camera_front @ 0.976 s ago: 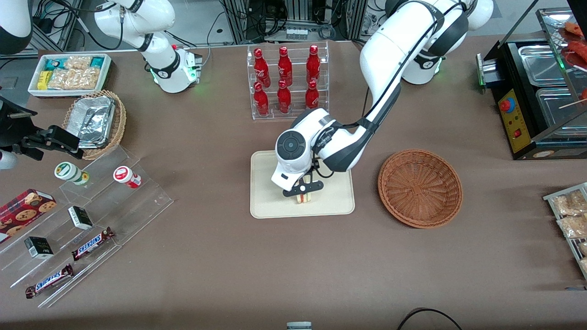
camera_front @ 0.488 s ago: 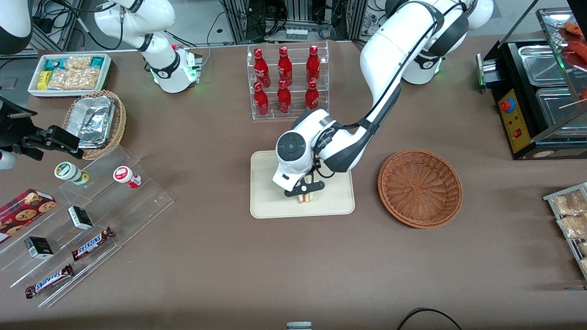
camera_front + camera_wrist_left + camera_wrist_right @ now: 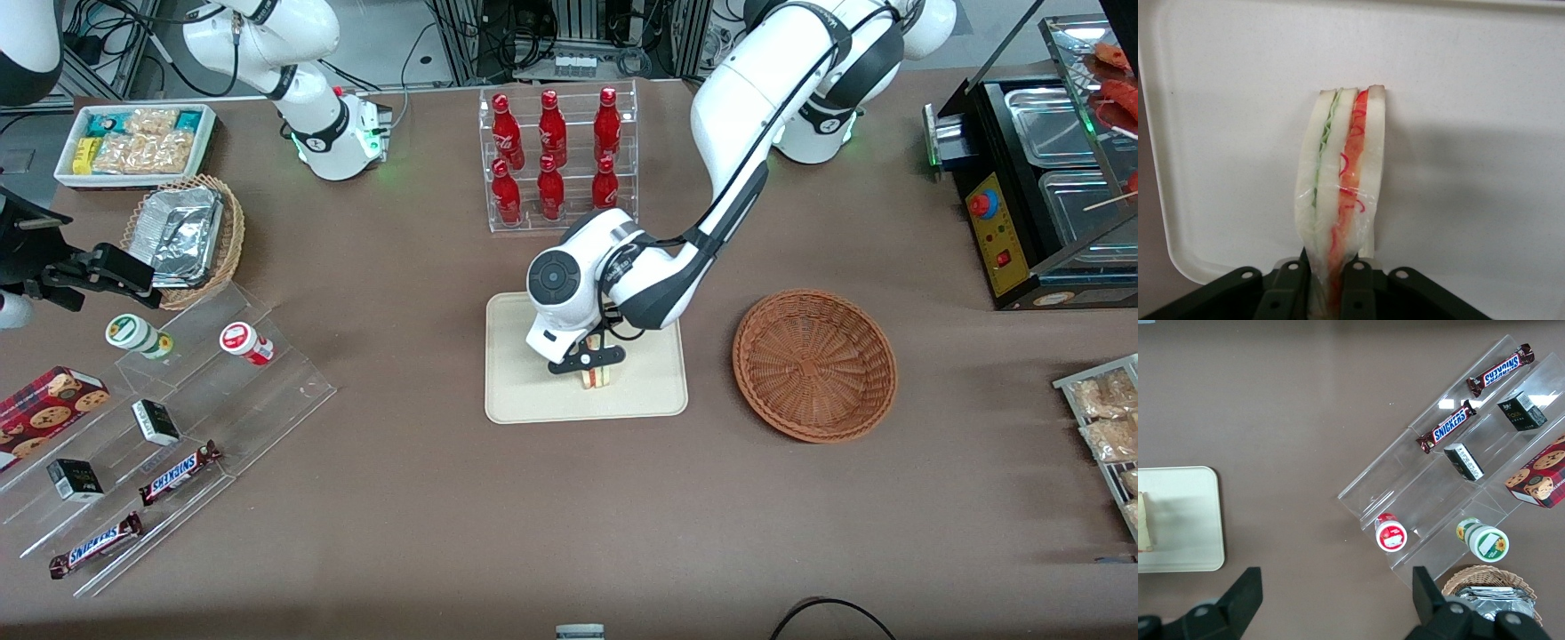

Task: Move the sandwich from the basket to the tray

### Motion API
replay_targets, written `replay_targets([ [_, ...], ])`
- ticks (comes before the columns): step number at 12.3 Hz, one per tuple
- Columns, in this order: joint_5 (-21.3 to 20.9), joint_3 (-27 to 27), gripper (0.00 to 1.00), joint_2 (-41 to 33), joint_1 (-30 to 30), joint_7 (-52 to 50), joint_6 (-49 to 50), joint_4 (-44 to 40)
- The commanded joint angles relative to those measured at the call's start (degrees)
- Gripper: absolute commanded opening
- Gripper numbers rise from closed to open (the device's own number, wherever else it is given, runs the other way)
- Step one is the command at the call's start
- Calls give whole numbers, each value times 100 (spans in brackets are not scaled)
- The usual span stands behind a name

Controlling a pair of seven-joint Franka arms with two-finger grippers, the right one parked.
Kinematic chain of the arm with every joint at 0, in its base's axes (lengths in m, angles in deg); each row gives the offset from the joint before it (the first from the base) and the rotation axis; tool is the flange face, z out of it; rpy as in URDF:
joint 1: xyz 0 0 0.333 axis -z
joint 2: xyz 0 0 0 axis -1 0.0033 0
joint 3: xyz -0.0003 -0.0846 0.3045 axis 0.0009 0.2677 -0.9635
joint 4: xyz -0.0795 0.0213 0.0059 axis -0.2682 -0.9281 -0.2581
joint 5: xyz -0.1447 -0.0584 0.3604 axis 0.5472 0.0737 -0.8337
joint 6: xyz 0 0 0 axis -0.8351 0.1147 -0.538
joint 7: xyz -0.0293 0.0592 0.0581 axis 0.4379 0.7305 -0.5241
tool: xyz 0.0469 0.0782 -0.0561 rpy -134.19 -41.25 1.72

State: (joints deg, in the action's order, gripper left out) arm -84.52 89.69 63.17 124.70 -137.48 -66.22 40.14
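Note:
The sandwich (image 3: 597, 377) is a pale bread wedge in clear wrap with green and red-orange filling (image 3: 1341, 180). It stands on edge on the cream tray (image 3: 524, 400), near the middle. My left gripper (image 3: 594, 363) is over the tray, shut on the sandwich, one finger (image 3: 1286, 283) on each bread face. The tray's pale floor (image 3: 1471, 133) lies under the sandwich. The reddish-brown wicker basket (image 3: 814, 364) sits beside the tray toward the working arm's end, with nothing in it.
A clear rack of red bottles (image 3: 556, 160) stands farther from the camera than the tray. Toward the parked arm's end are stepped acrylic shelves with snack bars (image 3: 178, 473), a tan basket of foil containers (image 3: 184, 238) and a white snack bin (image 3: 135, 142). A black food warmer (image 3: 1036, 191) stands past the basket.
The arm's wrist has shifted slightly toward the parked arm's end; the sandwich stays gripped on the tray at nearly the same spot.

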Motion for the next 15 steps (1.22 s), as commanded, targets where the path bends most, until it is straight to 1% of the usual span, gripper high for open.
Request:
replay_targets([
  [1, -47, -13, 100, -53, 9, -142, 32, -8],
  [2, -56, -22, 100, -71, 9, -151, 41, -34],
  [4, -38, -39, 100, -377, -43, -143, 76, -26],
  [6, -55, -109, 100, -694, -35, -116, 390, -61],
  [9, -12, -320, 100, -1063, -52, -81, 638, -96],
  [10, -12, -512, 100, -1212, -52, -72, 691, -53],
  [11, 49, -758, 100, -1300, -52, -116, 691, -35],
  [12, 398, -943, 100, -1336, -52, -90, 708, -35],
  [13, 619, -1275, 100, -1432, -44, -38, 726, 35],
  [14, 656, -1392, 100, -1572, -52, 93, 709, 271],
  [15, 717, -1463, 100, -1783, -61, 460, 709, 552],
])
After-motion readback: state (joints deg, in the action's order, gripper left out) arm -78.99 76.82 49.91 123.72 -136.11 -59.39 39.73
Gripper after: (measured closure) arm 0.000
